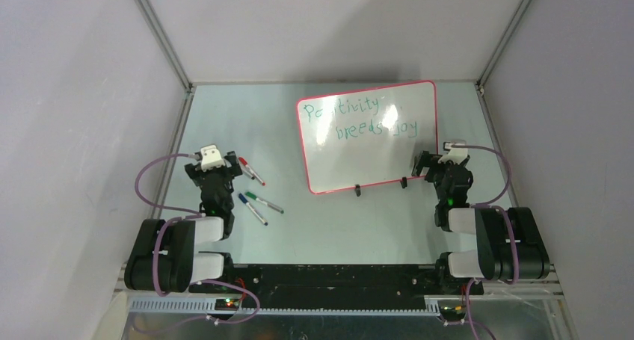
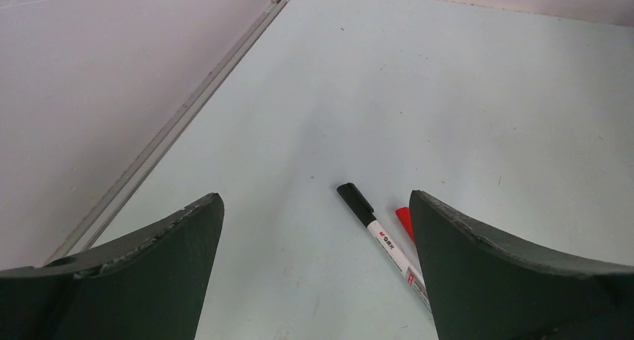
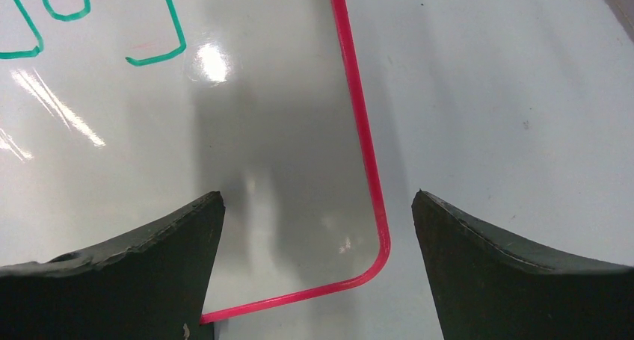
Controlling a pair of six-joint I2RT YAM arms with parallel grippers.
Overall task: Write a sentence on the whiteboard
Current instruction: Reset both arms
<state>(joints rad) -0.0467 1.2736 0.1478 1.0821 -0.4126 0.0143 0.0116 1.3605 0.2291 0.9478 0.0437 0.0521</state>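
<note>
1. One pale table (image 1: pixel 247 116) filled the floor of a grey-walled enclosure, with both arms bolted at its near edge.
2. On the table's far right part was the whiteboard (image 1: pixel 366 164). Its long axis ran left to right, skewed slightly so that the right end sat farther back. Two black feet (image 1: pixel 358 190) showed at its near edge.
3. Across the board's upper half ran the sentence (image 1: pixel 366 119), in green, on two lines: "Positivity" above, "breeds joy" below. It read left to right, along the board's long axis, upright as seen from the arms' side. Glare blurred a few letters.
4. The right gripper (image 3: pixel 317 194) hung over the board's near right corner, fingers spread wide and holding nothing. In the right wrist view the red rim curved round between them, and the green tail of "joy" showed at upper left. A soft shadow lay on the glossy surface ahead of the fingers.
5. The left gripper (image 2: pixel 315 198) hung over bare table on the left, well apart from the board, also spread wide and empty.
6. Four markers lay loose between the left arm and the board:
   - a black-capped marker (image 2: pixel 377 232) just inside the left gripper's right finger;
   - a red cap (image 2: pixel 404 222) beside it, partly hidden by that finger;
   - a green marker (image 1: pixel 265 203) and a blue one (image 1: pixel 253 208) nearer the arm bases.
</note>
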